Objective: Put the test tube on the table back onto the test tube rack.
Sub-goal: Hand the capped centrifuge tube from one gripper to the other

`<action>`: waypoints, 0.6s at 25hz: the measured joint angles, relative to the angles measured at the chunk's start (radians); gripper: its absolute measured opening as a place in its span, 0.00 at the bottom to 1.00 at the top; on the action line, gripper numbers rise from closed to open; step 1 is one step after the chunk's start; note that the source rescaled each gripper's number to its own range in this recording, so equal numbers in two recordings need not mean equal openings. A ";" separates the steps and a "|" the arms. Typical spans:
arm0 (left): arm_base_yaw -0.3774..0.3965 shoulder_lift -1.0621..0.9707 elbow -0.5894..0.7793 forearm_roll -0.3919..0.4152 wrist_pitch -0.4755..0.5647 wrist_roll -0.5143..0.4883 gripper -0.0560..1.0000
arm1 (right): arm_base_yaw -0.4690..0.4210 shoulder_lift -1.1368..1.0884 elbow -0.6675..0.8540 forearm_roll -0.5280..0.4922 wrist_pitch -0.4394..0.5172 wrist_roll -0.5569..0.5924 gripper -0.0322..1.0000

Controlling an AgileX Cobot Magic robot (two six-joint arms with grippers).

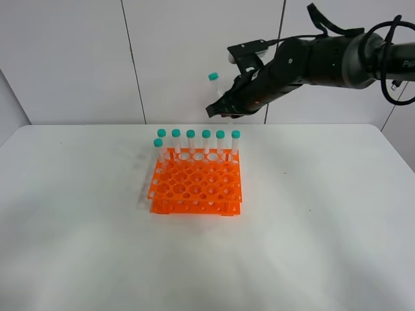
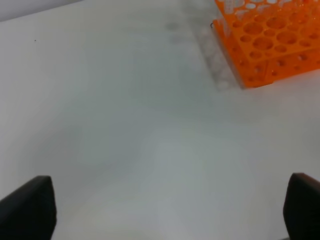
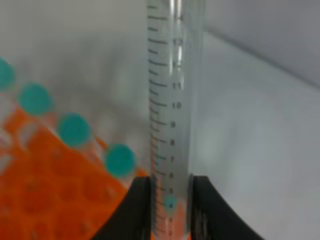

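White panelled wall [image 1: 78, 58] backs the white tabletop [image 1: 324, 220], which fills most of the high view. From the right, the dark right arm [image 1: 324, 61] reaches in, raised in the air behind the orange test tube rack [image 1: 196, 188] standing near the tabletop's middle. Its end effector [image 1: 224, 107] is clamped on the lower part of the test tube [image 1: 213, 77], held near upright, teal cap on top, above and behind the rack and clear of it. The left end effector [image 2: 170, 207] hangs over bare tabletop near the rack, fingers spread wide, gripping nothing. Seven capped tubes [image 1: 206, 144] stand in the rack: six along the back row, one in the next row at the left end.
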 joint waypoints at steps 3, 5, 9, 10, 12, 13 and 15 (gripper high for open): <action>0.000 0.000 0.000 0.000 0.000 0.000 1.00 | 0.061 -0.018 0.058 0.003 -0.113 -0.020 0.06; 0.000 0.000 0.000 0.000 0.000 0.000 1.00 | 0.089 -0.037 0.122 0.004 -0.197 -0.025 0.06; 0.000 0.000 0.000 0.000 0.000 0.000 1.00 | 0.117 -0.095 0.276 0.004 -0.341 -0.025 0.06; 0.000 0.000 0.000 0.000 0.000 0.000 1.00 | 0.122 -0.115 0.311 0.004 -0.379 -0.025 0.06; 0.000 0.000 0.000 0.000 0.000 0.000 1.00 | 0.126 -0.157 0.396 0.004 -0.456 -0.025 0.06; 0.000 0.000 0.000 0.000 0.000 0.000 1.00 | 0.130 -0.182 0.433 0.003 -0.506 -0.025 0.06; 0.000 0.000 0.000 0.000 0.000 0.000 1.00 | 0.138 -0.233 0.519 -0.013 -0.611 -0.014 0.06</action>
